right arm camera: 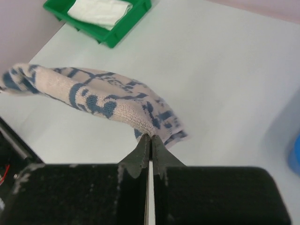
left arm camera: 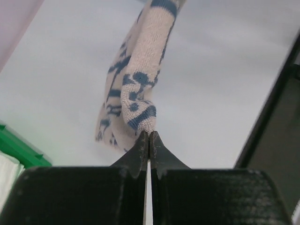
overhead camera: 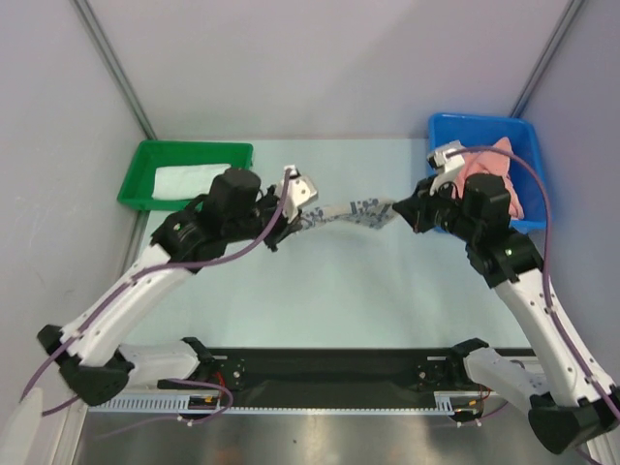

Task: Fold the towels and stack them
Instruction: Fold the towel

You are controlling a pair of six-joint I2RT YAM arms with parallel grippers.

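Patterned towel point(overhead camera: 354, 211): above surface point(overhead camera: 339, 291) centre, stretched 9-to-3 o'clock.
Left end effector point(overhead camera: 291, 226): grasping its 9 o'clock end.
Right end effector point(overhead camera: 399, 211): grasping 3 o'clock end.
Green bin point(overhead camera: 136, 191), 10 o'clock: white towel point(overhead camera: 189, 179).
Blue bin point(overhead camera: 480, 126), 2 o'clock: pink towel point(overhead camera: 489, 167), right arm point(overhead camera: 523, 281) overlapping.

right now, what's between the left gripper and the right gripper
The blue-patterned towel, hanging stretched between the left gripper and right gripper, each shut on an end; top view shows it.

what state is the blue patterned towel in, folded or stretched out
Stretched out, not folded: the patterned towel spans the gap between left tool and right tool, each shut on one end.
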